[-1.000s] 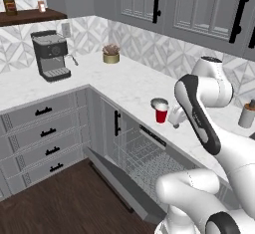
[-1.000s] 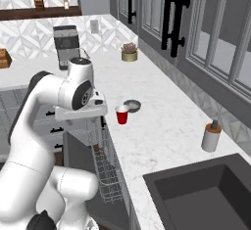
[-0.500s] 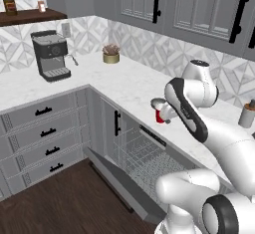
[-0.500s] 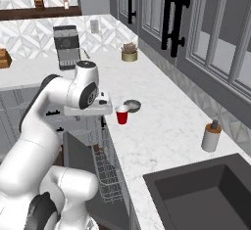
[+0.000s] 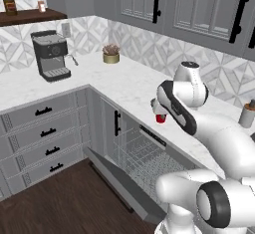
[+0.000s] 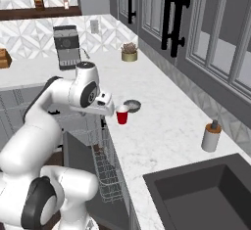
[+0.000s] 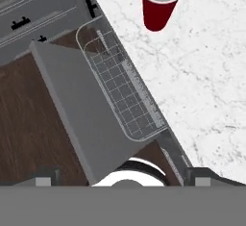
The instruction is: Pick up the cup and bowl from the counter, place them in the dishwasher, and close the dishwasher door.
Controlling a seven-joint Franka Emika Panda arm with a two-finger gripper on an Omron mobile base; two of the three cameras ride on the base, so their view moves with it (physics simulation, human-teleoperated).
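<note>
The red tapered cup (white inside and at the rim) is seen upright on the veined white marble worktop, just beside the claw, whose fingers cannot be told as apart or together. A shallow round grey metallic bowl lies just past the cup. Below the claw, the dishwasher door is dropped open beside the grey wire rack.

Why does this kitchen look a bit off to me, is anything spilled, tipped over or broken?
Nothing looks spilled or broken. The small red tapered plastic cup stands upright on the white marble counter, beside the shallow grey metal bowl. Only the dark grey dishwasher door hangs open, its wire rack showing.
</note>
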